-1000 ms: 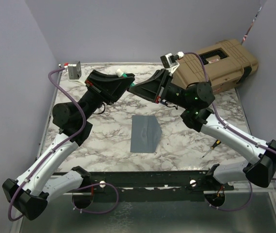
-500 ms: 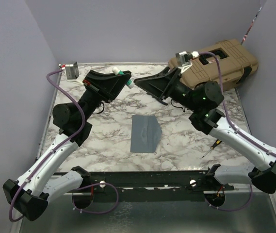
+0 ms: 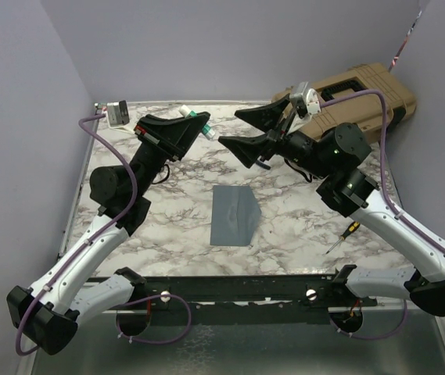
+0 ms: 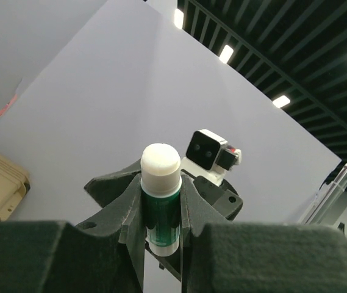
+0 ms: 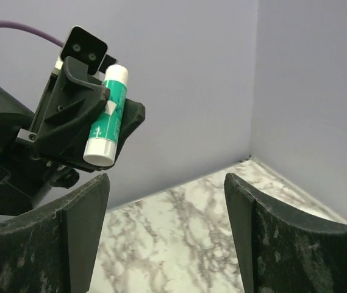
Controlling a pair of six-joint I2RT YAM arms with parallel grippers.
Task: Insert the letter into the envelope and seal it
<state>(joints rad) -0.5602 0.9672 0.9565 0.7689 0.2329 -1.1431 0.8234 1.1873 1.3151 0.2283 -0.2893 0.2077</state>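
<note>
The grey-blue envelope (image 3: 234,216) lies flat on the marble table, mid-way between the arms. The letter is out of view. Raised over the back of the table, my left gripper (image 3: 201,125) is shut on a green glue stick (image 3: 195,117) with white ends. In the left wrist view the glue stick (image 4: 160,198) stands upright between the fingers (image 4: 121,220). My right gripper (image 3: 231,129) faces it from the right, open and empty, a short way off. The right wrist view shows the glue stick (image 5: 108,116) held in the left gripper, up and left of the right gripper (image 5: 167,183).
A tan hard case (image 3: 355,98) sits at the back right corner. A small screwdriver (image 3: 339,237) lies on the table to the right of the envelope. Purple-grey walls close the back and sides.
My right gripper has opened wide and drawn back to the right from the glue stick. The left gripper has kept its hold and shifted slightly. The envelope has not moved.
</note>
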